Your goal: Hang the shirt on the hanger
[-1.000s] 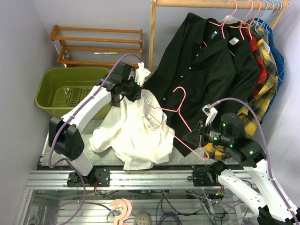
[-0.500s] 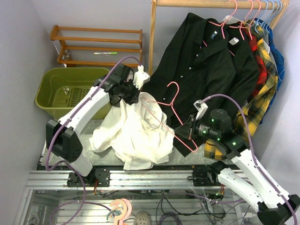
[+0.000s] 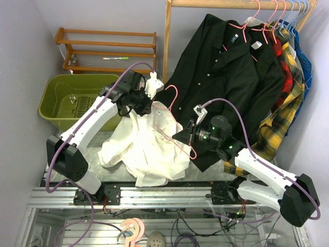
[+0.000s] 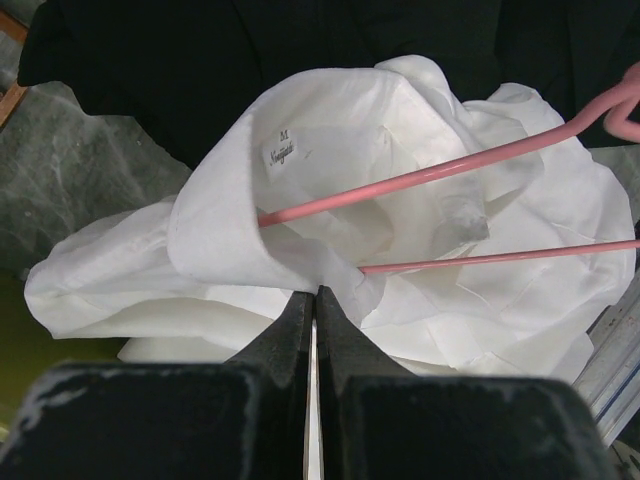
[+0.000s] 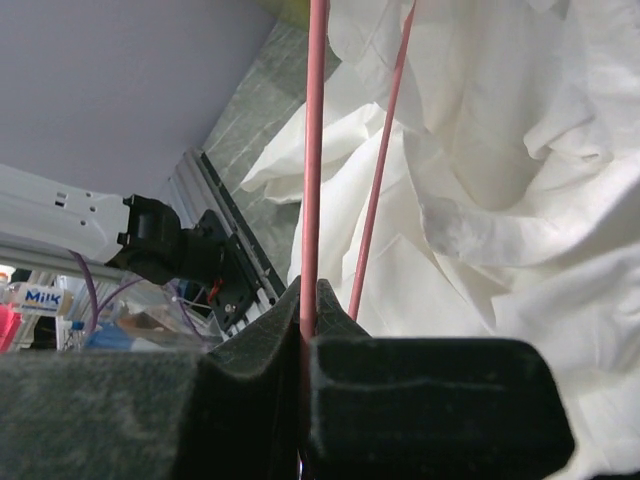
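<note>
The white shirt (image 3: 146, 149) hangs crumpled from my left gripper (image 3: 145, 107), which is shut on the fabric near the collar; the collar with its label shows in the left wrist view (image 4: 290, 190). The pink wire hanger (image 3: 172, 128) is held by my right gripper (image 3: 190, 135), shut on one wire near the corner (image 5: 312, 180). One end of the hanger reaches into the shirt's collar opening (image 4: 420, 175). The hanger's hook (image 3: 172, 95) points up beside the left gripper.
A black button-up shirt (image 3: 226, 77) hangs on the rail at the back right with plaid shirts (image 3: 288, 98) and blue hangers. A green basket (image 3: 72, 98) stands at the left, a wooden rack (image 3: 105, 49) behind it. The table's metal rail (image 3: 154, 195) runs along the front.
My right gripper has moved left and down with the hanger, pushing its end further into the shirt's collar. The hook has shifted left toward the left gripper. The left gripper has barely moved.
</note>
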Tool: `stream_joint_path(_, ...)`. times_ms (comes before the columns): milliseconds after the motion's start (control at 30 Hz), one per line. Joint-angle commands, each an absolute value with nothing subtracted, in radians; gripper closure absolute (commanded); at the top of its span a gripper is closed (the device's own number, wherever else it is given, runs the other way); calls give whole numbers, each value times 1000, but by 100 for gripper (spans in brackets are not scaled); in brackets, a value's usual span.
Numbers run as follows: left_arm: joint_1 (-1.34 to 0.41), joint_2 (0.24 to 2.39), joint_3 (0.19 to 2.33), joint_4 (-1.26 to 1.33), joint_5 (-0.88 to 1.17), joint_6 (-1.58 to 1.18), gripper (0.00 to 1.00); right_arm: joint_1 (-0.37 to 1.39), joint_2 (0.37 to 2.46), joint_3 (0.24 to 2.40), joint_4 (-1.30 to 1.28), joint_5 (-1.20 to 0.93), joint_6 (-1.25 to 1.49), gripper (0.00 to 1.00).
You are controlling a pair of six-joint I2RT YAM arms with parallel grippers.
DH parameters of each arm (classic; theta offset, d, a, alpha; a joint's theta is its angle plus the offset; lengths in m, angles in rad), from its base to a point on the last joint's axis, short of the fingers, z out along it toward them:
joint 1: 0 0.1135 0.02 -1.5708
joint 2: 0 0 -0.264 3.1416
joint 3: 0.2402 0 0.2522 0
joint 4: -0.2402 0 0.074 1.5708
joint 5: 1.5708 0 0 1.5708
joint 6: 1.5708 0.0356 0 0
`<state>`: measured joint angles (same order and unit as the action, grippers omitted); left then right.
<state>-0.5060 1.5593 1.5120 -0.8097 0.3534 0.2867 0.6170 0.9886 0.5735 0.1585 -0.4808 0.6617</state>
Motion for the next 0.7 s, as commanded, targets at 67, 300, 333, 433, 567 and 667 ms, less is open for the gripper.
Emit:
stream_joint_path(67, -513, 1542, 1541, -830, 370, 292, 93, 638, 1093, 571, 416, -414, 676, 100)
stream_joint_path(300, -544, 1522, 1568, -856, 395, 290, 93, 639, 1301, 643, 484, -479, 681, 100)
stream_joint_path(333, -549, 1520, 1574, -858, 391, 293, 93, 640, 1319, 646, 497, -488, 683, 100)
stream_joint_path(433, -564, 1526, 1607, -864, 373, 304, 93, 640, 1355, 635, 548, -502, 696, 100)
stream_joint_path(567, -576, 1552, 1657, -895, 403, 303, 93, 638, 1404, 646, 588, -500, 702, 100)
stream_joint_path(667, -601, 1551, 1625, -893, 396, 302, 93, 637, 1439, 664, 616, -486, 699, 100)
